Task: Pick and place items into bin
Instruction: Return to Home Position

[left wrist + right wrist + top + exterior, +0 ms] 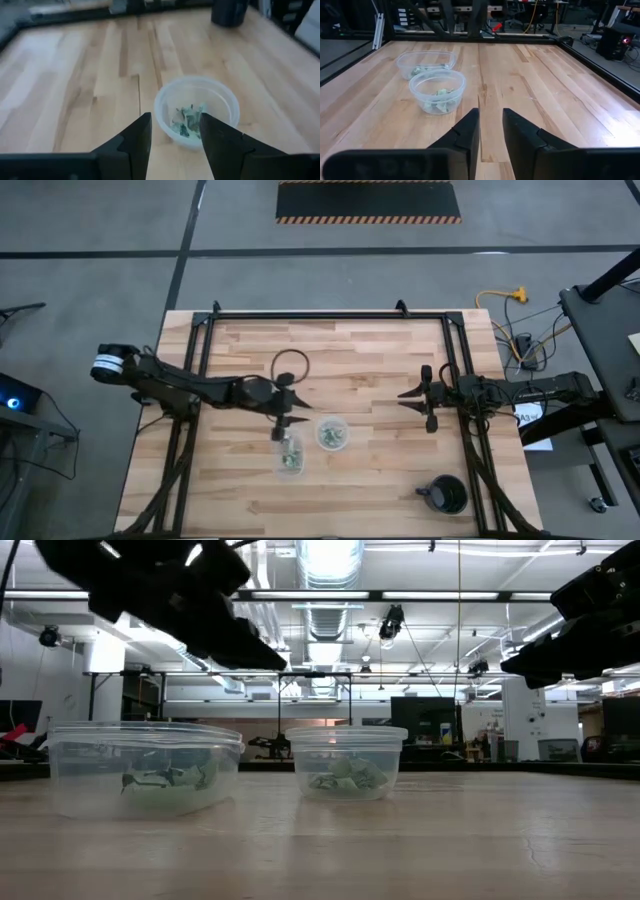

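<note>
Two clear containers stand on the wooden table, an oblong one nearer the table's near edge (290,455) (145,768) and a round one to its right and farther back (332,433) (347,762). Both hold small pale green and silvery pieces (165,780) (345,775). My left gripper (280,430) (175,135) hovers open above the containers, with nothing between its fingers. Its wrist view shows one container (196,112) with pieces just past the fingertips. My right gripper (415,395) (491,132) waits open and empty, to the right of the containers (437,90) (425,64).
A black round mug-like object (447,493) (229,11) stands near the table's near right corner. A black frame (330,315) runs along the table's far, left and right sides. Bare wood lies between the containers and my right gripper.
</note>
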Controlling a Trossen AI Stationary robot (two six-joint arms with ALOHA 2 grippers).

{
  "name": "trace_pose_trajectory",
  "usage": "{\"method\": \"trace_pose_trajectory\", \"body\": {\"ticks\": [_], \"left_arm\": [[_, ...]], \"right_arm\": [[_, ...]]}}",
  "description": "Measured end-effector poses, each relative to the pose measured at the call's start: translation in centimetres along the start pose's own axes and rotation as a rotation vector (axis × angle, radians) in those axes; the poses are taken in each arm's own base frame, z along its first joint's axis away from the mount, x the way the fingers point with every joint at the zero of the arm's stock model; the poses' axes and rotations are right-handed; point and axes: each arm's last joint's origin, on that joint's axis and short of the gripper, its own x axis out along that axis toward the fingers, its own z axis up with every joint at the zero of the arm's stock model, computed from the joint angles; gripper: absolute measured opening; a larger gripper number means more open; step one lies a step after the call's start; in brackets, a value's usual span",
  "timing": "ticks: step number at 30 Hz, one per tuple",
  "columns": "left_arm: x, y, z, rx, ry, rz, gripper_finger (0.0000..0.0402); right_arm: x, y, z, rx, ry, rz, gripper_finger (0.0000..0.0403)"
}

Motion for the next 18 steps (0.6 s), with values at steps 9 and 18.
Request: {"method": "trace_pose_trajectory", "body": {"ticks": [9,18], "left_arm": [[-3.6,1.1,-2.5,-0.083,-0.149,0.068,0.0149],[-7.2,1.0,-3.6,-0.108,-0.252,0.11,0.0149]], "right_arm": [[0.0,0.0,0.0,0.0,0.001,0.0,0.0069],[0.0,0.0,0.0,0.0,0.0,0.001,0.0081]]}}
